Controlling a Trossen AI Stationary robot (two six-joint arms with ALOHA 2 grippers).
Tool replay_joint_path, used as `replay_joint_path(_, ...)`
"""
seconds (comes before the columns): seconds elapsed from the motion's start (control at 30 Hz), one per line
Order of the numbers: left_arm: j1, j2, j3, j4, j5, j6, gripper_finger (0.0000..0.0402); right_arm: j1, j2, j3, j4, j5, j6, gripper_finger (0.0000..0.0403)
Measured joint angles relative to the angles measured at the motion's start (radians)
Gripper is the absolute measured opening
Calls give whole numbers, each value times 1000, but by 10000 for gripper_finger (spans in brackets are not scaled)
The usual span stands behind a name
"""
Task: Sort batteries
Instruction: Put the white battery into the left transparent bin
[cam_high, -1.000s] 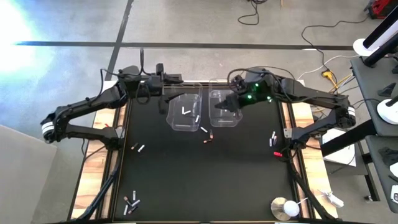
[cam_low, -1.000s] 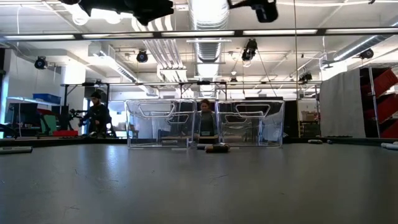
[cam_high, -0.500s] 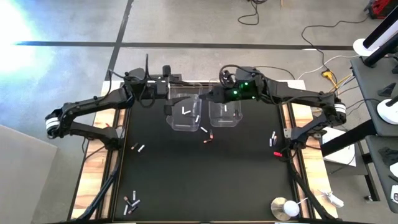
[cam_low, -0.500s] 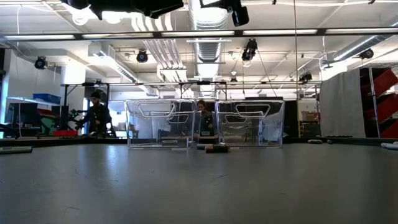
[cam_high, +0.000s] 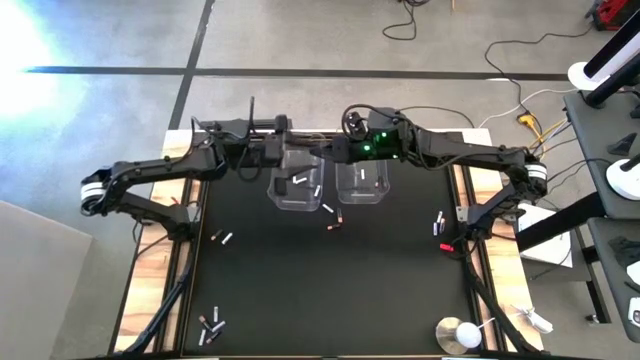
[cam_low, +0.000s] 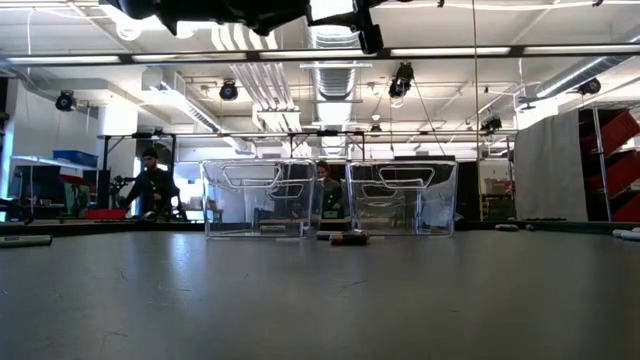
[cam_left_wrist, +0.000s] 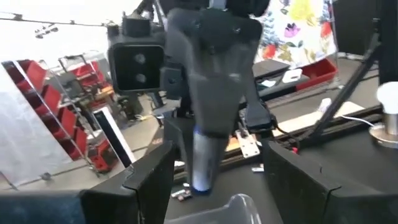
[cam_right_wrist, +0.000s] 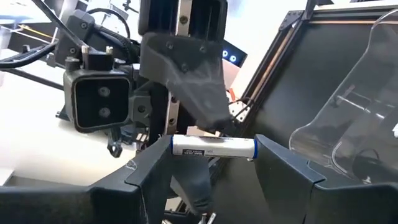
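High view: both arms swinging inward since earlier frame, grippers now meeting above far rim of left bin (cam_high: 297, 186). Loose batteries (cam_high: 333, 218) lying scattered on black mat (cam_high: 330, 290); some sitting in left bin, right bin (cam_high: 361, 184) beside it.

Low view: clear stiff plastic bins standing side by side.

Right wrist view: right gripper (cam_right_wrist: 212, 149) clamping white battery (cam_right_wrist: 213, 147) by its ends; small, light, hard, smooth cylinder, likely slipping or rolling; gripping mid-body seems safer.

Left wrist view: left gripper (cam_left_wrist: 211, 180) standing apart, holding nothing.
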Motion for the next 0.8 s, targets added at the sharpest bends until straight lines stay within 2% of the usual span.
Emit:
replay_joint_path(0.17,0,22,0,30,-1,-63,219,3,0,2,9,-2,-7,201)
replay_joint_path(0.33,-2,50,0,110,-1,-71,188,3,0,2,10,-4,-15,201)
replay_joint_path(0.67,-1,60,0,108,-5,-113,68,5,-1,2,7,-5,-37,202)
replay_joint_path(0.8,-2,50,0,102,-18,-165,16,8,-2,2,11,6,-50,217)
